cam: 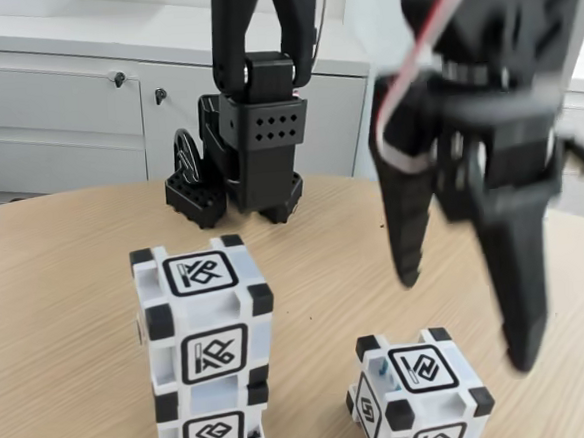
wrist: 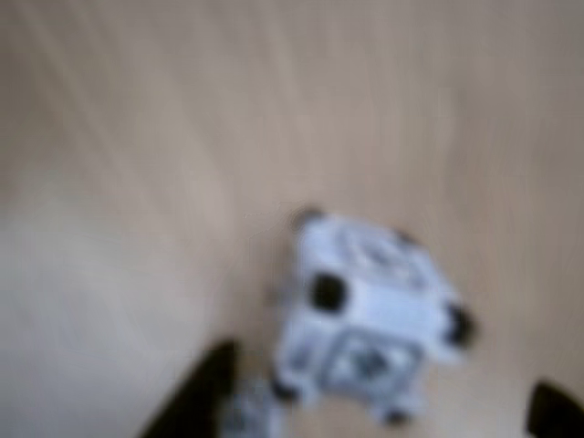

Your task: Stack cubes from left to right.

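The loose cube [cam: 417, 391] is sitting on the tabletop [cam: 67, 295] at about three o'clock from the two-cube stack [cam: 207, 355] in the fixed view. The gripper [cam: 464, 317] is hovering above it with jaws spread wide and empty. It is probably best descending squarely over opposite faces, clear of the stack.

We see a round-edged wooden table [cam: 66, 285] with a pale, fine-grained top filling the lower part of the fixed view; in the wrist view its surface [wrist: 137, 137] is blurred. Behind it, across the upper left of the fixed view, we see light grey cabinets [cam: 54, 105] with two small dark knobs [cam: 119, 80] near the door edges.
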Controlling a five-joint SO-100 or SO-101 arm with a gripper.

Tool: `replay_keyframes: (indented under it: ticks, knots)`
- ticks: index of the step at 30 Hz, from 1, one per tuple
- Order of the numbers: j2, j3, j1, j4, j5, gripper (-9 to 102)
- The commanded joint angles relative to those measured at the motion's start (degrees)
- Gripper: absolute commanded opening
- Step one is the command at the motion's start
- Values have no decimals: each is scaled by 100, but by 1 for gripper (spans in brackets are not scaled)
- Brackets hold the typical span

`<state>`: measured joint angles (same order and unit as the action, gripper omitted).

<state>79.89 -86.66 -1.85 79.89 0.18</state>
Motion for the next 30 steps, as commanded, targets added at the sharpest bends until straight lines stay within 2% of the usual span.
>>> replay_keyframes:
  ticks: [1,9,26,30]
  knots:
    - [-387,141,26,-44,-79,34]
    - [-571,53,53,-650,-70,33]
    - [-448,141,44,-536,-88,33]
    - [0,62,44,-536,-79,33]
